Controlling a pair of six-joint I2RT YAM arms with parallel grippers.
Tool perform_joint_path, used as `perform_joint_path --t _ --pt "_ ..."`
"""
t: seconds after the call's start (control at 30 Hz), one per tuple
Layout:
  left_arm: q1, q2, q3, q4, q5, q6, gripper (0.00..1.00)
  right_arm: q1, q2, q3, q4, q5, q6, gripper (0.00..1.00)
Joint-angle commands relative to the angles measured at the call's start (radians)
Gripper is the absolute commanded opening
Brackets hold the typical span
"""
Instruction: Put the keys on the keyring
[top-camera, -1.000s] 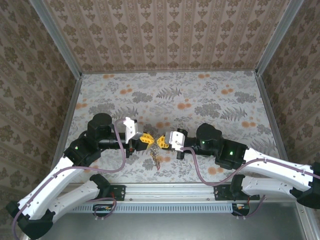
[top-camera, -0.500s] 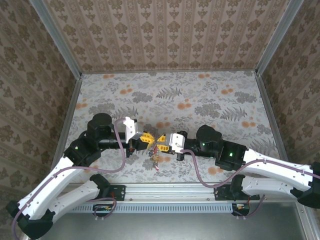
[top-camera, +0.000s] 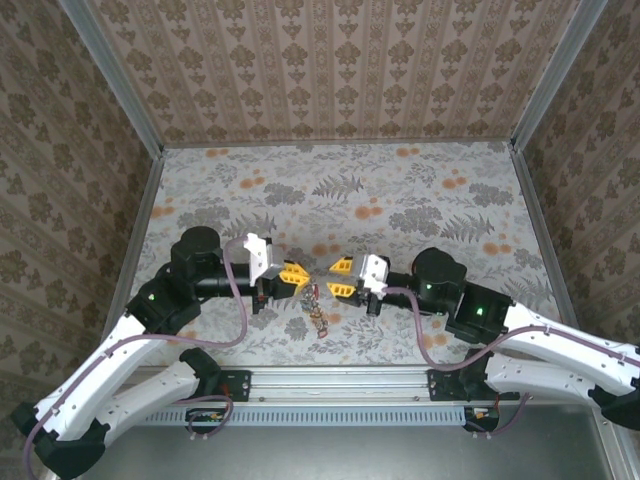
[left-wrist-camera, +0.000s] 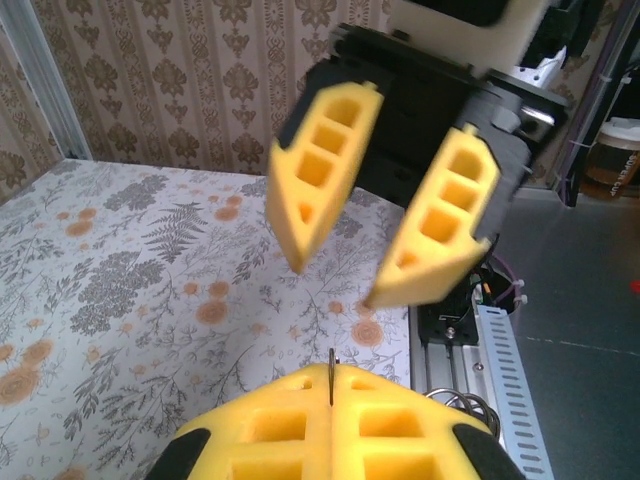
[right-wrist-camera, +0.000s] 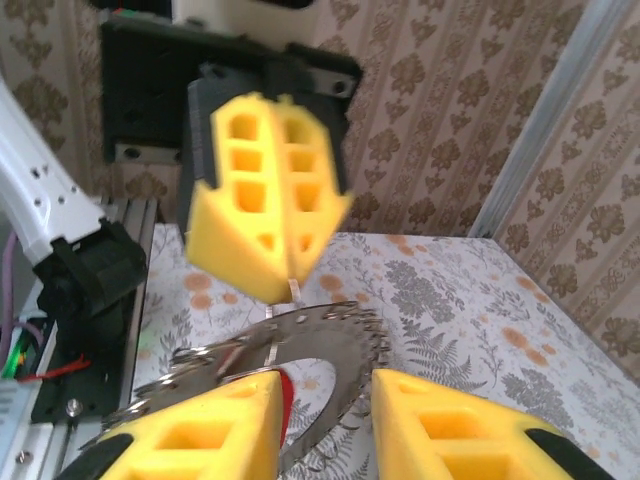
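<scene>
My right tool (top-camera: 340, 278) has backed off rightward and spread its fingers wide, empty. This looks like a regrip, and the threading is not done. My left tool (top-camera: 294, 278) is pinched closed on the thin dark chain-like metal keyring (top-camera: 316, 312), which dangles between the tools, high above the floral counter (top-camera: 400, 200). The small red-headed silvery key (right-wrist-camera: 285, 398) hangs beside it.

My left arm (top-camera: 110, 360) and right arm (top-camera: 565, 340) wear white shells with black joints, each showing a green light (top-camera: 153, 297). Mauve cables (top-camera: 240, 312) loop to my wrists; my fingers (left-wrist-camera: 318, 165) are yellow, hollow-celled wedges.
</scene>
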Motion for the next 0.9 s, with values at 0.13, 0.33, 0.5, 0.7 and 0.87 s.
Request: perform_joint_path --t 0.13,0.33,0.5,0.7,0.87 --pt "-0.004 -0.03 0.014 0.067 0.057 -0.002 0.0 -0.067 0.044 0.03 0.048 -0.227 0.139 0.31" --pt "-0.007 -0.033 0.003 0.094 0.065 -0.014 0.0 -0.066 0.066 0.037 0.088 -0.308 0.149 0.31" --pt "-0.009 -0.033 -0.004 0.107 0.071 -0.018 0.0 -0.066 0.073 0.037 0.094 -0.315 0.153 0.31" --pt "-0.011 -0.035 -0.008 0.106 0.076 -0.017 0.0 -0.067 0.072 0.032 0.112 -0.303 0.16 0.29" --pt "-0.012 -0.038 -0.008 0.103 0.077 -0.015 0.0 -0.068 0.054 0.027 0.116 -0.284 0.164 0.29"
